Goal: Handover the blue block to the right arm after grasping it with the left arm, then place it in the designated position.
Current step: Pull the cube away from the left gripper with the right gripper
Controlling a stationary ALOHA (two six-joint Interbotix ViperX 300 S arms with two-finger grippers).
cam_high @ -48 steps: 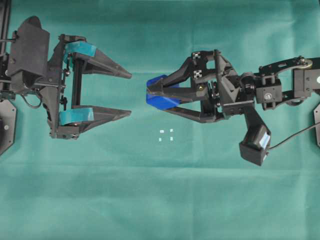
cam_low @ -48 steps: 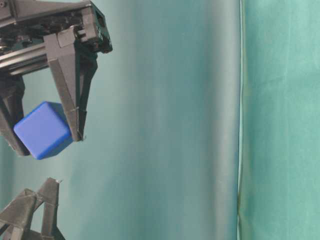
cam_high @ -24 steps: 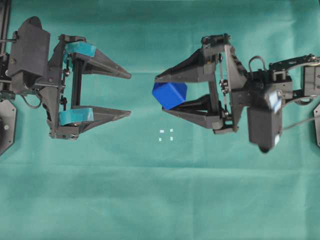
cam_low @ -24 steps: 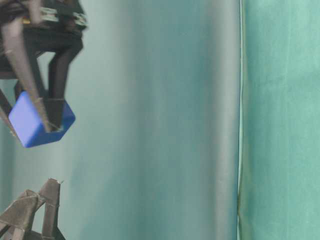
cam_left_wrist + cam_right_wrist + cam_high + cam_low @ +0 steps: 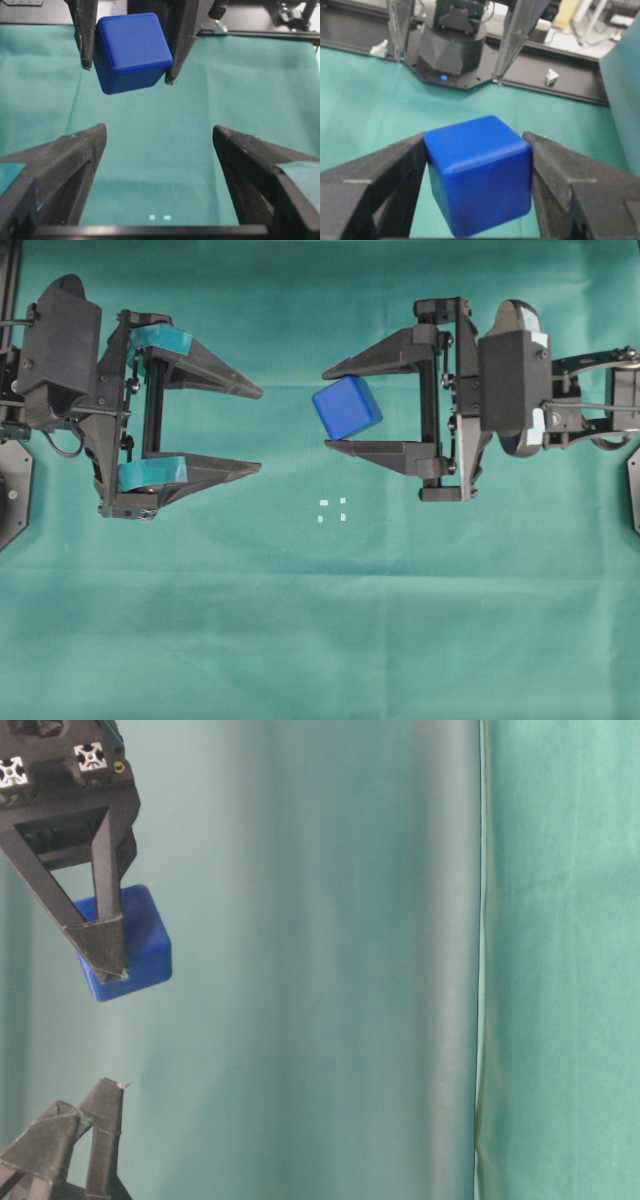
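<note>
Overhead, we saw the right gripper (image 5: 330,407) pinching the blue block (image 5: 347,407); the left gripper (image 5: 258,429) stood spread wide, holding nothing.

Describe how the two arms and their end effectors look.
Both arms are black. The left end effector has pointed fingers with teal tape near their bases. The right end effector has plain black pointed fingers; black-and-white square markers show on it in the table-level view.

block (image 5: 347,408) between right end effector (image 5: 328,406) fingers, marks (image 5: 332,510) seemingly below-left
</note>
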